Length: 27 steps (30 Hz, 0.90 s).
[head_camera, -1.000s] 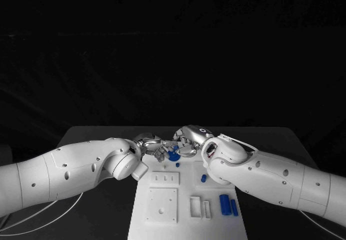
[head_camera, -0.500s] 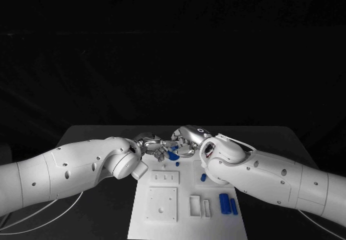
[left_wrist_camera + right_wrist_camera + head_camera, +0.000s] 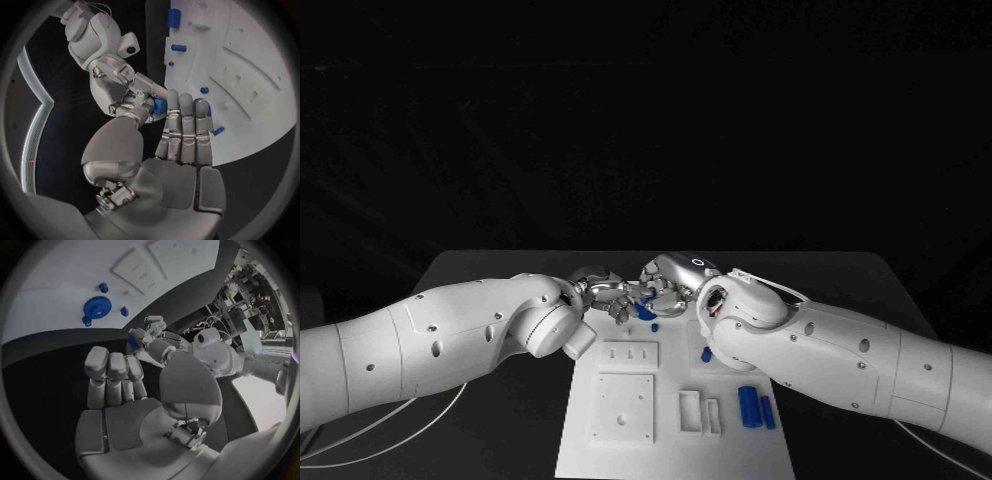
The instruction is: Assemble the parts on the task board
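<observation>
The left hand and right hand meet at the 12 o'clock end of the white task board, both pinching 1 small blue part between their fingertips.

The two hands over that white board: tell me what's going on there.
Both hands meet above the far end of the task board. A small blue part is pinched between the fingers of the left hand and the right hand; which one truly holds it is unclear. A blue gear, small blue pegs and two blue cylinders lie on the board.
</observation>
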{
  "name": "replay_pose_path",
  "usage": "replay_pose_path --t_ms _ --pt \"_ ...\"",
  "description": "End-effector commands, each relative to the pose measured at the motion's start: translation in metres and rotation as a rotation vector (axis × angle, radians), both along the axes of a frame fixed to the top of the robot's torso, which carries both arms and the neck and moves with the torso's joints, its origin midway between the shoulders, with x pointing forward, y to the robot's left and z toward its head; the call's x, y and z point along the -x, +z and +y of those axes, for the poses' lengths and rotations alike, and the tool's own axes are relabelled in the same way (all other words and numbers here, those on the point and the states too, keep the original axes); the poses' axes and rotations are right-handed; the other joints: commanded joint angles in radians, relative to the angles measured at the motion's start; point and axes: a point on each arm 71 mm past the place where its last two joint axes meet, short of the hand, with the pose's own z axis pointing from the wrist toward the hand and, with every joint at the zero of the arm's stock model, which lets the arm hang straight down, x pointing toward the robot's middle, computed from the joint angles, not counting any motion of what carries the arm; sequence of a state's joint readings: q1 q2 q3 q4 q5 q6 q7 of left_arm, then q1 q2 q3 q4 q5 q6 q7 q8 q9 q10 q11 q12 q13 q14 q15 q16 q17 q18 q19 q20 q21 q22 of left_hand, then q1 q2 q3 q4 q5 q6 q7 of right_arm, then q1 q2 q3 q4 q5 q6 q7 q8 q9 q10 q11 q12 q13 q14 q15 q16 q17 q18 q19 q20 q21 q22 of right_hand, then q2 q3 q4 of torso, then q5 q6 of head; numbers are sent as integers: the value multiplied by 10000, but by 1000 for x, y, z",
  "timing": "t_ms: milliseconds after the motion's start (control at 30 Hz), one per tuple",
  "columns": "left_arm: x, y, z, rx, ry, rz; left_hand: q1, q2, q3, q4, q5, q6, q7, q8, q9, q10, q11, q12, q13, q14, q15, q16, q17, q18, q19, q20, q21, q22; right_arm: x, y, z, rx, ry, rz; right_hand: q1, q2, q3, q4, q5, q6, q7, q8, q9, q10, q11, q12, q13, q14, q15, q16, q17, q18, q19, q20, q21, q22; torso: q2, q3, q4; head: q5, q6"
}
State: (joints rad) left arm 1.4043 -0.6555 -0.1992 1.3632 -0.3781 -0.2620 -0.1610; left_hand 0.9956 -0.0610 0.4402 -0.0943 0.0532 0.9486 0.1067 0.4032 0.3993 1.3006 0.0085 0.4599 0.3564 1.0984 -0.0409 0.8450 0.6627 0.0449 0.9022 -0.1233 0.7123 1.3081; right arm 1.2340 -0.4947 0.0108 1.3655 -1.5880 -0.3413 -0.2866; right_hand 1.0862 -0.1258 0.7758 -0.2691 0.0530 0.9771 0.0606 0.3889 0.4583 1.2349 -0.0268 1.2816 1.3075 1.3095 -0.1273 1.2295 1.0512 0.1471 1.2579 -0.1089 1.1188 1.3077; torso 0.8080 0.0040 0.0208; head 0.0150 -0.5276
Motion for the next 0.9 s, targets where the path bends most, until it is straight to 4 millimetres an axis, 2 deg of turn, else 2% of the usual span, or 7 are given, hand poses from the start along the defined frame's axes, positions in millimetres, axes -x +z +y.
replay_pose_path --t_ms 33,167,367,400,433,533,900 --pt "1 2 -5 60 -283 -44 44 203 -14 -185 -23 96 -12 26 -20 -2 -86 40 17 -3 -33 55 -26 149 -64 -167 63 144 2 -3 2 215 133 98 -52 34 64 -18 -33 591 219 50 374 46 -12 41 341 8 -81 -35 3 1147 46 -21 10 89 5 7 1 10 3" --pt "0 2 -5 47 -269 -32 129 421 18 -409 28 208 -43 46 -28 39 -110 28 14 16 -44 77 -60 139 -61 -177 74 130 1 -3 2 235 111 110 -53 34 69 -18 -32 592 219 49 375 56 -13 49 348 9 -81 -36 2 1147 47 -20 9 88 0 3 4 14 -12" --pt "0 2 -4 45 -234 -42 237 802 164 -942 349 369 -77 43 -60 125 -134 -28 -8 36 -50 120 -126 102 -57 -186 101 114 1 -4 1 288 75 148 -55 33 75 -18 -32 593 219 48 377 67 -13 58 355 9 -81 -37 2 1147 48 -19 8 87 -2 11 -7 21 -19" --pt "0 2 -4 45 -227 -43 281 845 278 -1031 264 416 -94 48 -63 148 -144 -46 -15 41 -53 129 -142 97 -47 -190 107 107 1 -4 0 299 65 153 -55 33 76 -18 -32 593 219 48 377 63 -13 54 352 10 -81 -37 2 1147 48 -19 8 87 -2 11 -8 19 -20" --pt "0 2 -3 44 -217 -42 349 817 505 -1056 50 470 -109 54 -66 177 -154 -67 -25 50 -58 137 -161 93 -28 -194 108 92 0 -4 0 302 53 153 -55 33 78 -18 -32 593 219 48 378 56 -13 48 347 10 -81 -38 2 1147 49 -19 8 87 -1 14 -8 15 -20" --pt "0 2 -2 39 -217 -27 274 741 889 -1018 17 589 -130 47 -39 251 -166 -122 -47 66 -57 167 -203 70 1 -200 126 78 0 -5 -1 309 13 152 -56 33 81 -18 -32 594 219 48 378 62 -13 53 351 10 -81 -38 2 1147 49 -19 8 87 -1 9 -9 7 -18" --pt "1 1 -3 5 -320 81 -152 509 1037 -964 -33 972 -261 145 150 585 -286 -93 1 214 -145 404 -181 69 108 -270 269 117 -1 -5 -3 260 -67 131 -62 30 94 -17 -30 597 218 46 383 75 -13 63 359 12 -81 -40 1 1147 51 -16 5 85 4 5 0 4 -24"
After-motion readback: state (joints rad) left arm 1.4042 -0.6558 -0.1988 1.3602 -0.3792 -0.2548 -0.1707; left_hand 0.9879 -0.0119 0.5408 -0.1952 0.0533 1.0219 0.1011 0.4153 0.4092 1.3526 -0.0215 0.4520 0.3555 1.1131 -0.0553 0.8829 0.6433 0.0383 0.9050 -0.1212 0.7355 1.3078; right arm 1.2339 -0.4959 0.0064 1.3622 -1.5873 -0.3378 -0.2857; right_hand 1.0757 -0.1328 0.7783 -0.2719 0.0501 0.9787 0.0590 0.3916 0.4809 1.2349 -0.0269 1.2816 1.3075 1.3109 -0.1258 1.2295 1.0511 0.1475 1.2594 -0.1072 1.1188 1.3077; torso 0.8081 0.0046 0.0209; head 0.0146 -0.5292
